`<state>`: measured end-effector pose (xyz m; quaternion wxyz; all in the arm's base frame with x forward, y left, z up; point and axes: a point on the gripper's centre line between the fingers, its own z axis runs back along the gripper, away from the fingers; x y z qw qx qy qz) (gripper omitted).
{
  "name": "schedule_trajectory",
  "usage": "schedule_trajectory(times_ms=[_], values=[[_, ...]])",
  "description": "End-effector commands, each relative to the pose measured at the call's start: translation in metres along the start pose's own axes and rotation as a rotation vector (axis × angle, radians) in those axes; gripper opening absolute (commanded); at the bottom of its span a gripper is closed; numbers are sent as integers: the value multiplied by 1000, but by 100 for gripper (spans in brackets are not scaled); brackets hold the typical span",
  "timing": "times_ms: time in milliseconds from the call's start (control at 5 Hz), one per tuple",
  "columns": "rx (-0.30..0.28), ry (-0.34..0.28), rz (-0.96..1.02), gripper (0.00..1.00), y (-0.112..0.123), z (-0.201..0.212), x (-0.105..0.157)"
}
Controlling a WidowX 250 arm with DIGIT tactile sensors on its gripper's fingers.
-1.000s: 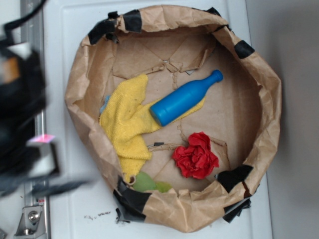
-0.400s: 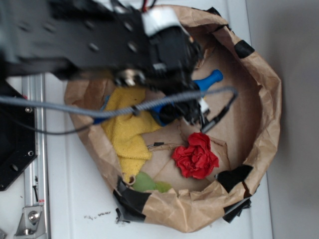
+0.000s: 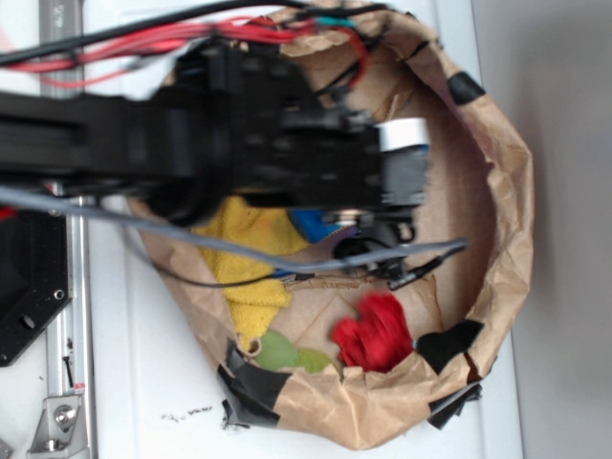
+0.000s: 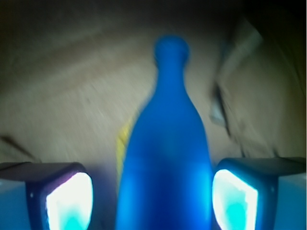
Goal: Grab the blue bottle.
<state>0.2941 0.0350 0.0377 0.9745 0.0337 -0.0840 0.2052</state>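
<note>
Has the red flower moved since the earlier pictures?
Yes, slightly. In the exterior view the red flower now lies lower, closer to the black tape patch on the paper bag's rim, and it looks blurred.

My arm (image 3: 191, 153) is black, trailing red and grey cables. Below it sits a brown paper basket (image 3: 507, 191) patched with black tape, holding a yellow cloth (image 3: 251, 287), a red flower (image 3: 378, 332) and a green scrap (image 3: 287, 354). Between my fingers (image 4: 72, 196), whose pads glow pale cyan, the blue bottle (image 4: 165, 158) is solid bright blue.
</note>
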Motion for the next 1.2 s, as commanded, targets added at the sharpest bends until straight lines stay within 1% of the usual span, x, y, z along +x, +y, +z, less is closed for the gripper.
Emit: schedule_trajectory(times_ms=[0,200,400,600,800,1000], values=[[-65,29,-99,0,9,38,17],[30,-12,-264,0,11,90,21],[34,-2,-193,0,13,142,14],[-6,-5,-138,0,15,180,15],[42,-19,-46,0,10,176,6],[68,-62,63,0,11,171,-1]])
